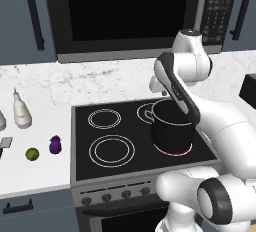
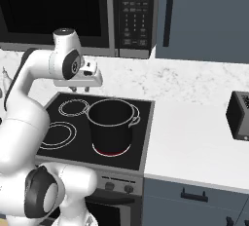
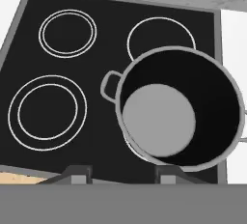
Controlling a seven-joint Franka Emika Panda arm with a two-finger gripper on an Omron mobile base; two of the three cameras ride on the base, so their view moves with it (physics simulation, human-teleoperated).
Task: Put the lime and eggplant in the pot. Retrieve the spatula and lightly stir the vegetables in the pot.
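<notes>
Hand view: the empty pot [image 3: 181, 117] is being looked straight into from above the stove [image 3: 62, 49] by the gripper [image 3: 119, 175], its jaws narrowly parted and empty, while the lime [image 1: 32, 153] and eggplant [image 1: 55, 145] are being left waiting on the counter [image 1: 30, 176] left of it.

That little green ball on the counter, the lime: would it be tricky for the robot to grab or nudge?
Probably a bit. The lime looks round and smooth, so a nudge would likely send it rolling across the flat counter, perhaps toward the eggplant beside it. It looks small and probably light, so two narrow fingers might squeeze it out sideways unless centred.
</notes>
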